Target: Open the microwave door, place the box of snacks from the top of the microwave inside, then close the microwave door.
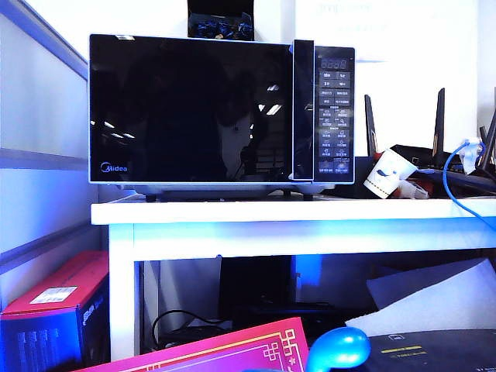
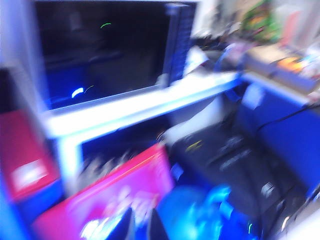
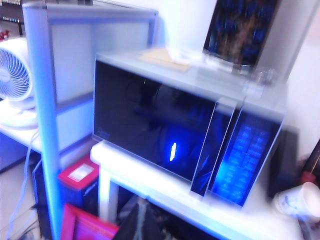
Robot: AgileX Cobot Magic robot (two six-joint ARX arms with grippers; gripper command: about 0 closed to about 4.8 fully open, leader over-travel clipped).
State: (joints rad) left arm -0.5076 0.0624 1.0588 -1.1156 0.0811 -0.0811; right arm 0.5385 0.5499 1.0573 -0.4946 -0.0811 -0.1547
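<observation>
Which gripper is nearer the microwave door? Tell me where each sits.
Right, probably. The right gripper is held high in front of the microwave door, which looms large in its wrist view. The left gripper sits lower and farther back, above table level.

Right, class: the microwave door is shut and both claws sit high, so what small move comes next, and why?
Probably move the right claw, shut and high, toward the handle strip: the microwave door is closed, so nothing can go inside yet. The left claw is held high too.
</observation>
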